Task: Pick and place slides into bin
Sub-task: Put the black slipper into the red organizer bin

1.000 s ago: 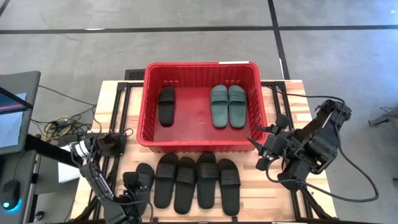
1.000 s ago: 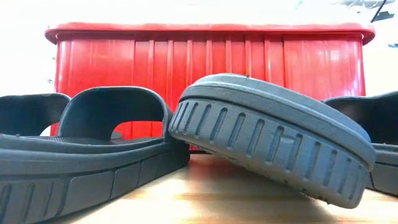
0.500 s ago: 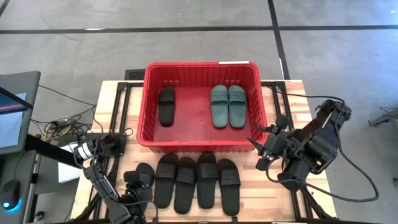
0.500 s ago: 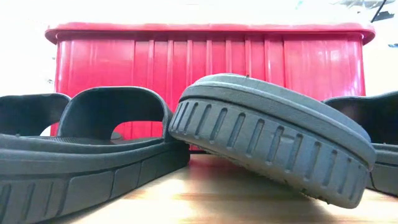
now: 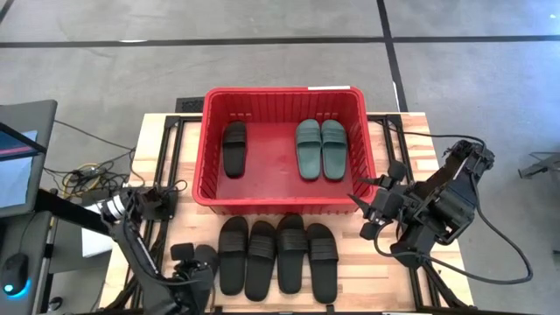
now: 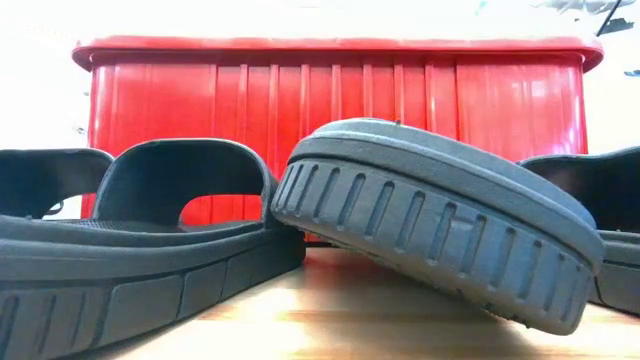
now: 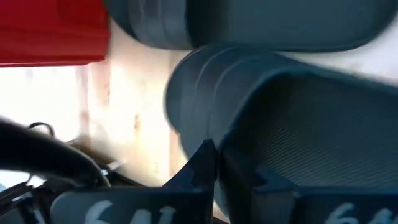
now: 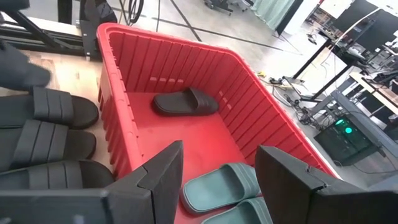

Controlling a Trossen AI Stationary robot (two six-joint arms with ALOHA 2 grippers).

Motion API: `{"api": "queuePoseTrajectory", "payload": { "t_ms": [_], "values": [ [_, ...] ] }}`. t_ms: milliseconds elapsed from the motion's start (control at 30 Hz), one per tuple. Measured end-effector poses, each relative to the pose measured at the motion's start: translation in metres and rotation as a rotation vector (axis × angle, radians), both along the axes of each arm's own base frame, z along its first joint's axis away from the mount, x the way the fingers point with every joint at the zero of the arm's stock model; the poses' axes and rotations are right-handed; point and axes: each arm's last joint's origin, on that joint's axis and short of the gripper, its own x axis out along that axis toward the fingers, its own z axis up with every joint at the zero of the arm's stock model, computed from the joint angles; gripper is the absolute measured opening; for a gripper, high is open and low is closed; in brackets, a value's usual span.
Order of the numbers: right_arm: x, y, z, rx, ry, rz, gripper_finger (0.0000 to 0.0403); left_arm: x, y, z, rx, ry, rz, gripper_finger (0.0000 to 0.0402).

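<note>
The red bin (image 5: 284,199) stands at the table's middle back. Inside it lie one black slide (image 5: 234,147) and two teal slides (image 5: 320,150), soles down. Several black slides (image 5: 277,254) lie side by side on the table in front of the bin. One more black slide (image 5: 206,260) lies at the left end of that row, with my left gripper (image 5: 185,262) shut on it. My right gripper (image 5: 367,210) hangs open beside the bin's near right corner, nothing between its fingers (image 8: 163,174). My left gripper (image 7: 214,158) pinches the leftmost black slide between its two fingers, at the slide's side where the ribbed strap (image 7: 202,93) comes down to the footbed (image 7: 311,143). The fingers come low from the table's near left. They hide the exact spot. I cannot tell whether the slide is off the table.
In the low view two black slides (image 6: 150,240) (image 6: 440,220) fill the foreground before the bin's ribbed wall (image 6: 340,90); the right one is tipped up on its edge. Cables and a stand with a screen (image 5: 22,157) lie left of the table.
My left gripper has drawn a little toward the table's near edge, and the leftmost black slide has come with it, its far end now farther from the bin. The other slides and my right arm have kept still.
</note>
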Motion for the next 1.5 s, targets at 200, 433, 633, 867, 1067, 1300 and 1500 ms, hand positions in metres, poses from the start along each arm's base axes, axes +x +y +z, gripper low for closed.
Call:
{"api": "queuePoseTrajectory", "payload": {
  "t_ms": [200, 433, 633, 867, 1067, 1300, 1500],
  "values": [
    [0.0, 0.0, 0.0, -0.007, 0.003, 0.002, 0.0186, -0.001, 0.004, 0.039, -0.12, -0.083, 0.029, 0.0001],
    [0.0, 0.0, 0.0, -0.007, 0.003, 0.002, 0.0186, 0.002, 0.017, 0.076, -0.23, -0.162, 0.053, 0.0],
    [0.001, 0.0, 0.0, 0.0, -0.003, 0.001, 0.0186, 0.014, 0.035, 0.108, -0.253, -0.326, 0.059, 0.0],
    [0.001, 0.0, 0.0, 0.027, -0.018, -0.01, 0.0186, 0.029, 0.061, 0.148, -0.156, -0.59, 0.01, 0.0],
    [0.001, 0.001, 0.0, 0.035, -0.023, -0.011, 0.0186, 0.046, 0.088, 0.176, -0.027, -0.704, -0.055, 0.0],
    [0.002, 0.002, 0.001, 0.049, -0.036, -0.011, 0.0186, 0.072, 0.134, 0.2, 0.215, -0.722, -0.106, 0.0],
    [0.002, 0.002, 0.001, 0.071, -0.052, -0.021, 0.0186, 0.097, 0.189, 0.203, 0.38, -0.563, -0.13, 0.0]
  ]
}}
